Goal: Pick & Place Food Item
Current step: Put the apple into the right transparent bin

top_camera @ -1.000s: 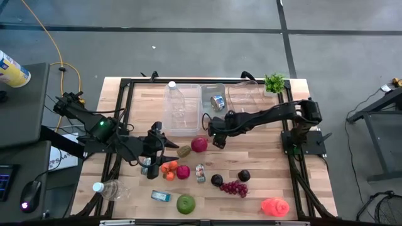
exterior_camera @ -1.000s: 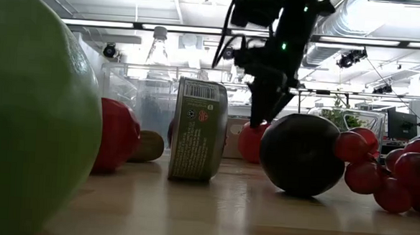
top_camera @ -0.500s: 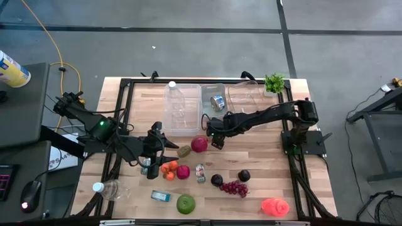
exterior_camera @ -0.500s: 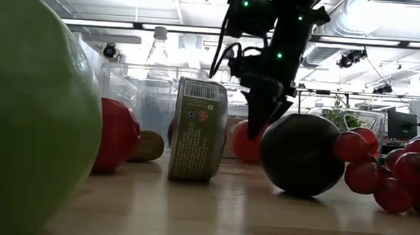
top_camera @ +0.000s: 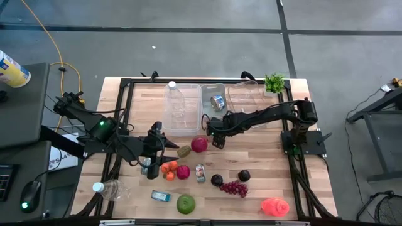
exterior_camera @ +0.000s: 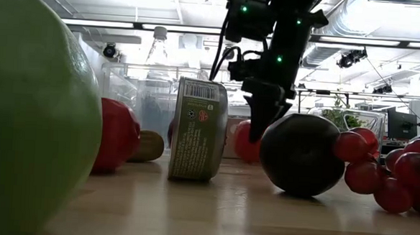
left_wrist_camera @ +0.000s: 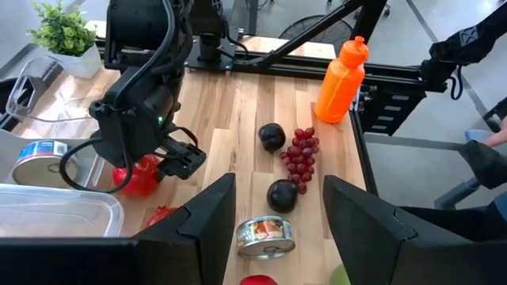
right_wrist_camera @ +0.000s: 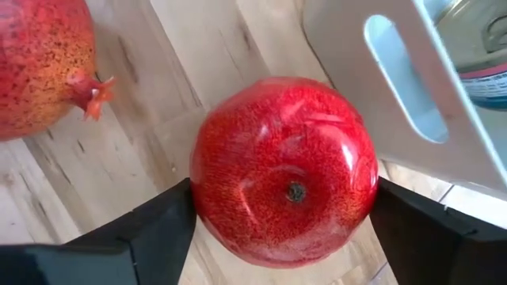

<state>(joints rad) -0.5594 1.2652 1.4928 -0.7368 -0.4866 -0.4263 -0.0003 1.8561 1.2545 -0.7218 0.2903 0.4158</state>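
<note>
A red pomegranate rests on the wooden table just near of the clear bins. My right gripper reaches in from the table's right, open, with one dark finger on each side of the fruit. The left wrist view shows it low over the pomegranate. In the low view it hangs before the fruit. My left gripper waits open to the left, above the oranges. My right gripper has its fingers level with the pomegranate's two sides, coming from the table's right and slanting down. The fruit sits on the table. Whether the fingers touch the skin, I cannot tell.
Clear bins stand at the far side, one holding a can. Nearby lie a kiwi, a second pomegranate, a tin, two dark plums, grapes, a green apple and an orange bottle.
My right gripper has come down a little, closing in on the red pomegranate. The fruit has stayed where it was.
</note>
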